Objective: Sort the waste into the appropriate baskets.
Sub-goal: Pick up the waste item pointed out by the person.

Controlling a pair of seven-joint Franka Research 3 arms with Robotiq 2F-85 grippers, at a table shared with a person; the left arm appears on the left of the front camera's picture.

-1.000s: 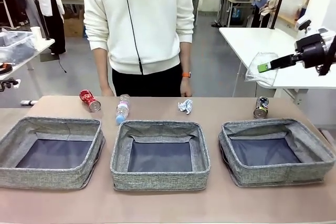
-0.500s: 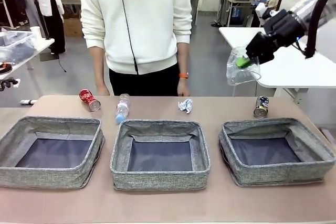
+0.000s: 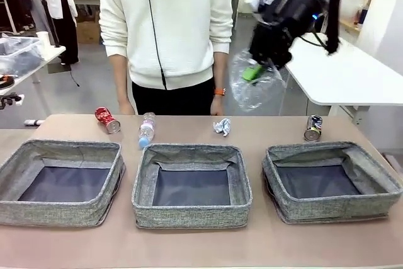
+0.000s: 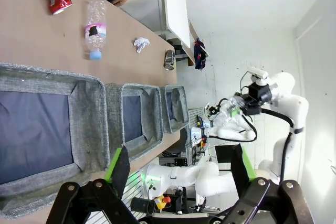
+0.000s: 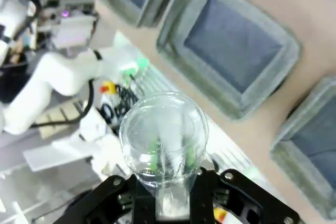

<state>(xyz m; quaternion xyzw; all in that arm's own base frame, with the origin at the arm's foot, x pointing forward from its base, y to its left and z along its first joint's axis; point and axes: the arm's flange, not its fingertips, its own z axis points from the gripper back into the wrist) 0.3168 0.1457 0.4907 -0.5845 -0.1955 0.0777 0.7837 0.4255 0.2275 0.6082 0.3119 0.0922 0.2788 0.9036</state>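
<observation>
Front view: the black, green-padded right gripper point(image 3: 254, 72) is closed on the clear plastic cup point(image 3: 257, 89), which hangs high over the far side of the brown table point(image 3: 189, 247), right of the middle. 3 square grey woven-fabric baskets stand in a row at the near side: left basket point(image 3: 60, 215), middle basket point(image 3: 192, 217), right basket point(image 3: 334, 211). Nothing is seen inside them. Along the far edge lie the crushed red can point(image 3: 107, 120), the clear plastic bottle with a blue cap point(image 3: 146, 130), the crumpled white paper wad point(image 3: 221, 128) and the dark blue-silver can point(image 3: 313, 128). The step in hand is judged to be the carrying of the cup to a basket, with 4 pieces left on the table. Next, the cup would have to be brought over the chosen basket, lowered and released. Which basket is meant cannot be told. Being light, the cup may cling to the pads.

Left wrist view: the left gripper point(image 4: 179, 153) is spread wide and holds nothing, above the near wall of the left basket.

Right wrist view: the cup is seen between the 2 fingers, and the green pads show through it. Baskets lie far below.

Against 1 second ago, the cup has been carried leftward from above the white side table at the far right. The litter on the table has not shifted.
</observation>
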